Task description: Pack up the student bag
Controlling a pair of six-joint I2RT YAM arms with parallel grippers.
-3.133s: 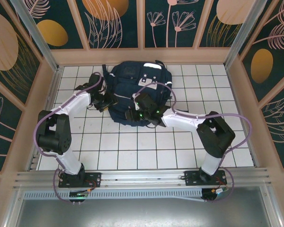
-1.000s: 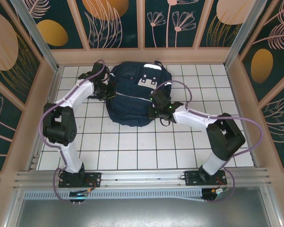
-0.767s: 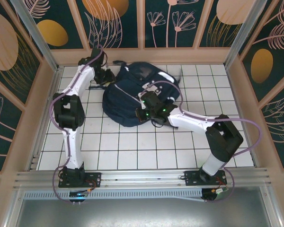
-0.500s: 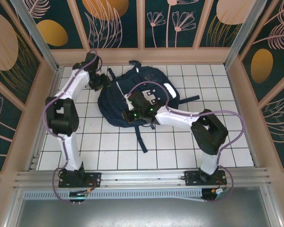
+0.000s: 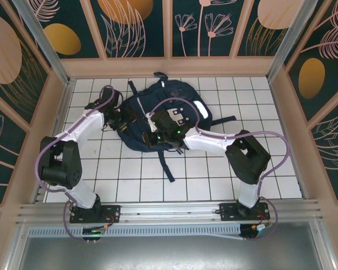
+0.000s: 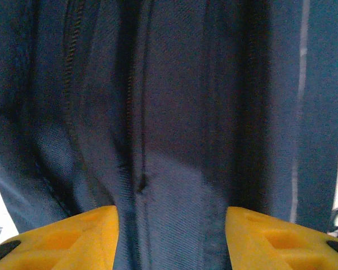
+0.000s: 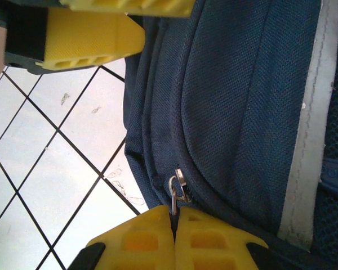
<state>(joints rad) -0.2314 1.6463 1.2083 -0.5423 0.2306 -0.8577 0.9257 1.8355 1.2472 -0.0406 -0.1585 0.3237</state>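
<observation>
Right wrist view: at the bottom edge the right pincer (image 7: 174, 216) is pinched tight on the metal zipper pull (image 7: 173, 194) of the student bag (image 7: 242, 112). The zip beyond it looks closed. The left pincer (image 6: 172, 225) gapes wide over navy fabric. Overhead, the bag lies flat on the tiled desk (image 5: 214, 169), upper centre. Packing seems to be at a zipper step; I cannot tell what is inside.

The top camera looks down from above and behind the arm bases over the whole surface (image 5: 129, 174). Both wrist cameras sit close against the student bag (image 5: 174, 95), shared by all three.
</observation>
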